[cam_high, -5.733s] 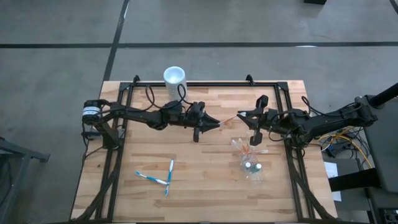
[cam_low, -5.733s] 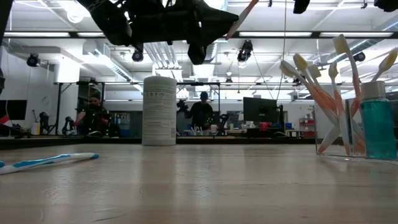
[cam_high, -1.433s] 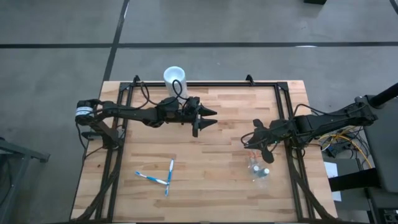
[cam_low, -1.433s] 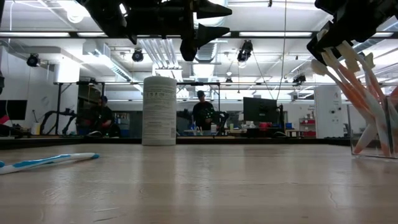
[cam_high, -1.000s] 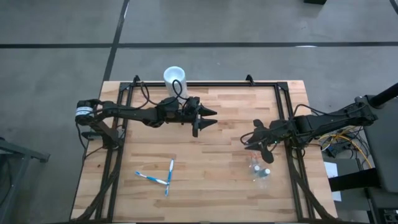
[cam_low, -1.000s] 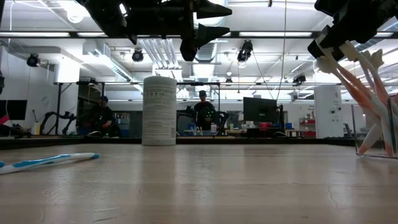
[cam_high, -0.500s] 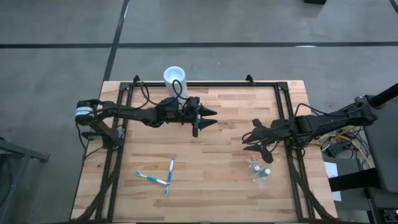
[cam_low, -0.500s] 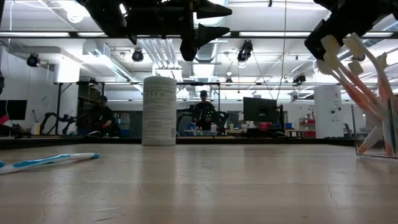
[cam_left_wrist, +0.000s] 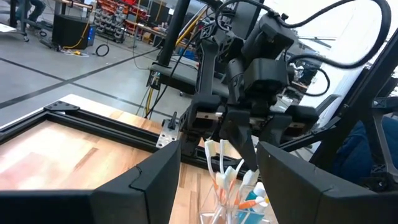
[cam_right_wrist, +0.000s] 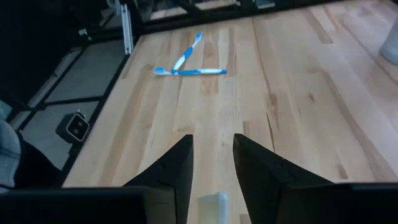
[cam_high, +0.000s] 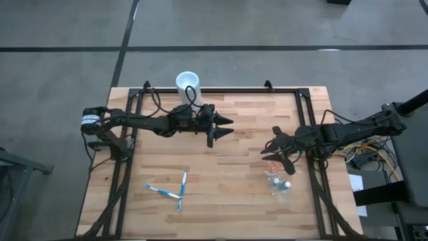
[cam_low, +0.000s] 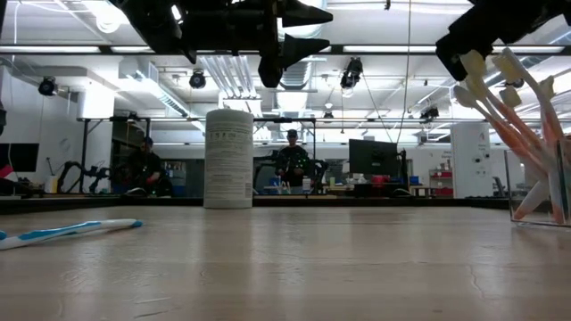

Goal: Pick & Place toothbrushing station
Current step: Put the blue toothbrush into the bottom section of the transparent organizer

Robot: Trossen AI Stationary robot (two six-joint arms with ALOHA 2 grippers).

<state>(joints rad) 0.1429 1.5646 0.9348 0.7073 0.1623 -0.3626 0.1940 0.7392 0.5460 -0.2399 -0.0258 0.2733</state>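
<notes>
1. The right gripper (cam_high: 273, 151) sits right of centre in the high view, just above the clear plastic cup (cam_high: 279, 184). Its fingers (cam_right_wrist: 173, 169) stand a narrow way apart, and a white toothbrush head (cam_right_wrist: 210, 204) shows in the gap between them in the right wrist view. Whether they press on it cannot be told.
2. The left gripper (cam_high: 227, 127) hangs over the upper middle of the high view, clear of the table, its fingers (cam_left_wrist: 144, 176) spread wide and holding nothing.
3. The wooden table (cam_high: 227, 194) fills the centre of the high view, with a black frame (cam_high: 221, 90) around its edges.
4. An opaque white cup (cam_high: 188, 83) stands upright at the table's upper edge, left of centre. In the low view it is the tall white cylinder (cam_low: 228, 158) in the middle.
5. The clear plastic cup stands in the lower right part of the table. At the right edge of the low view its wall (cam_low: 535, 183) shows with orange-and-white toothbrushes (cam_low: 496, 107) leaning out, heads up toward the dark gripper above.
6. Two blue-and-white toothbrushes (cam_high: 172, 190) lie on the table in the lower left of the high view, well apart from the cup. One crosses the other.
7. Small capped bottles of blue liquid stand inside the cup, seen from above.
</notes>
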